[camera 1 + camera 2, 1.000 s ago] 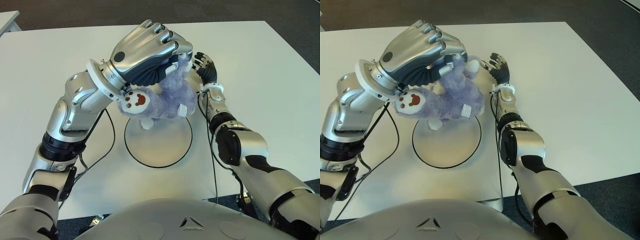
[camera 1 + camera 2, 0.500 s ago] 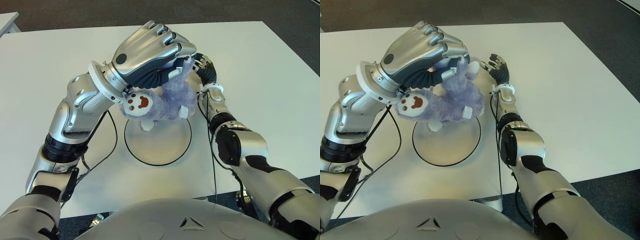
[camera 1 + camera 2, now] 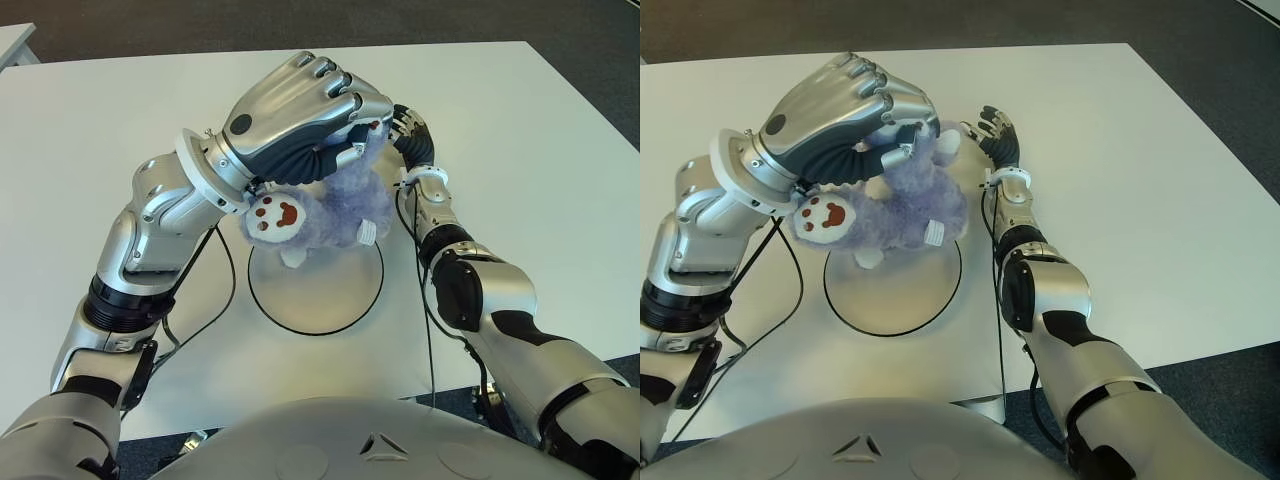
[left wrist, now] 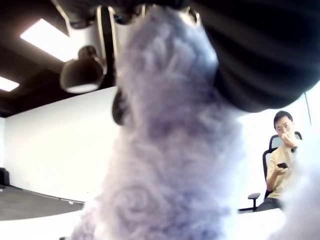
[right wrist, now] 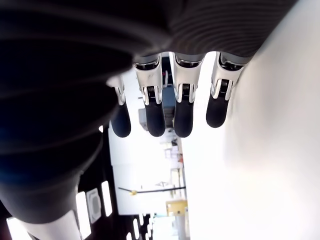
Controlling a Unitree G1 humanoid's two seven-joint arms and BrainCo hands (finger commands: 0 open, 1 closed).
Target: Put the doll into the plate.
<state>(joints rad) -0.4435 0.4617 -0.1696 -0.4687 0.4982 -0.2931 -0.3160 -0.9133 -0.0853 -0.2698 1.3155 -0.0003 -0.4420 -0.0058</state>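
Shifted slightly since a second ago, the doll [image 3: 330,205] hangs clenched in the left hand [image 3: 290,115] just over the plate [image 3: 316,290], not yet released. Right hand [image 3: 408,130], fingers relaxed, shows beside it over the desk [image 3: 520,150].

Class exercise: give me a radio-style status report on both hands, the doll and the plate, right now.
Left hand shut on doll, held above plate's far edge. Right hand open, empty, beside doll on its right. Plate partly hidden by doll.
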